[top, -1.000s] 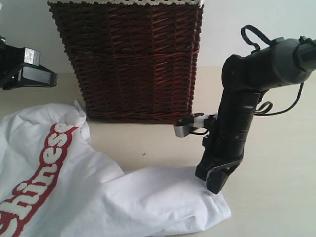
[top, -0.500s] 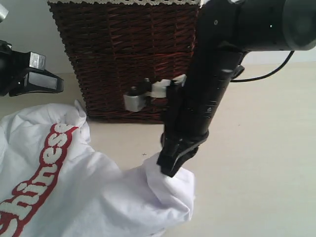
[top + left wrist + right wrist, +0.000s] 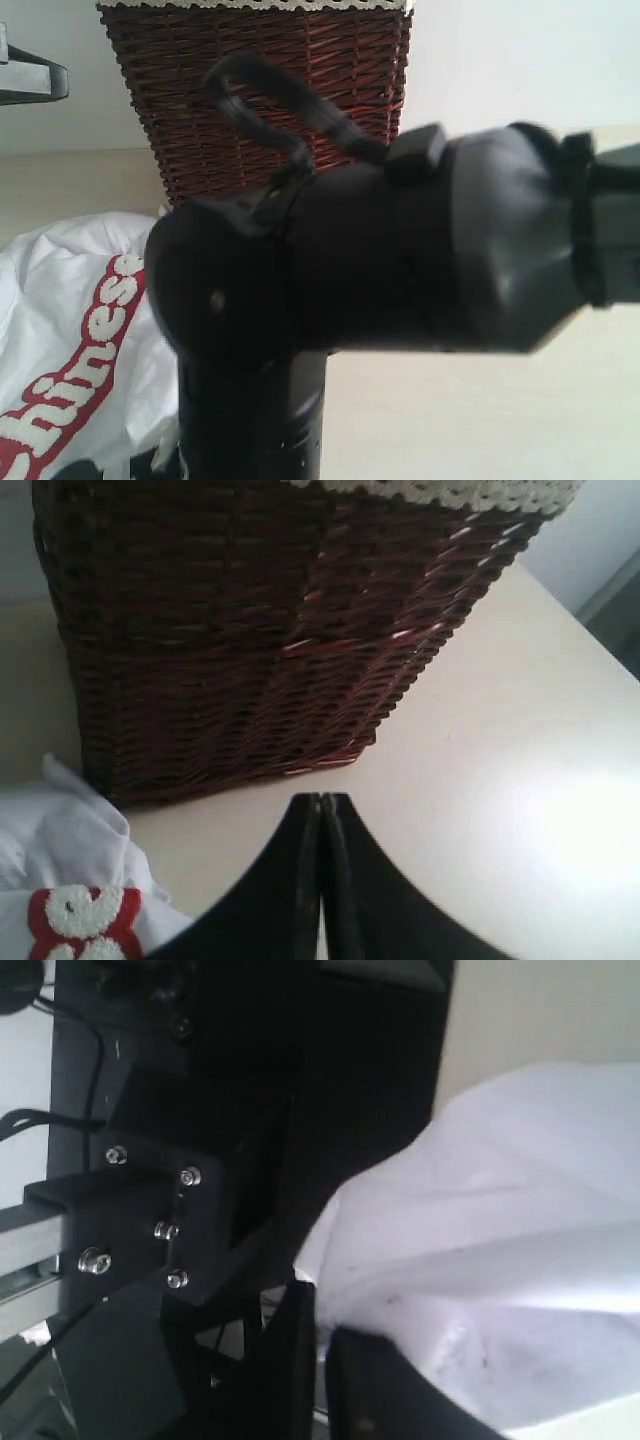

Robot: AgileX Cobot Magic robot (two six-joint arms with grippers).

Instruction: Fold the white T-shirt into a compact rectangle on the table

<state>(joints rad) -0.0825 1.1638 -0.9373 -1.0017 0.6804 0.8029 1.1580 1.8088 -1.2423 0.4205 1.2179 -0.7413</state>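
Dark fingers (image 3: 298,1345) nearly together, pinching bunched white T-shirt (image 3: 500,1220); cream table (image 3: 540,1010) beyond; black screwed bracket (image 3: 140,1220) alongside.

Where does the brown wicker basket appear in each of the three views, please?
Exterior view: the basket is at the top, partly hidden behind the dark right arm.
Left wrist view: the basket fills the upper left and middle, beyond the left gripper.
Right wrist view: it is not in it.
Shared landmark: the white shirt shows in all three.
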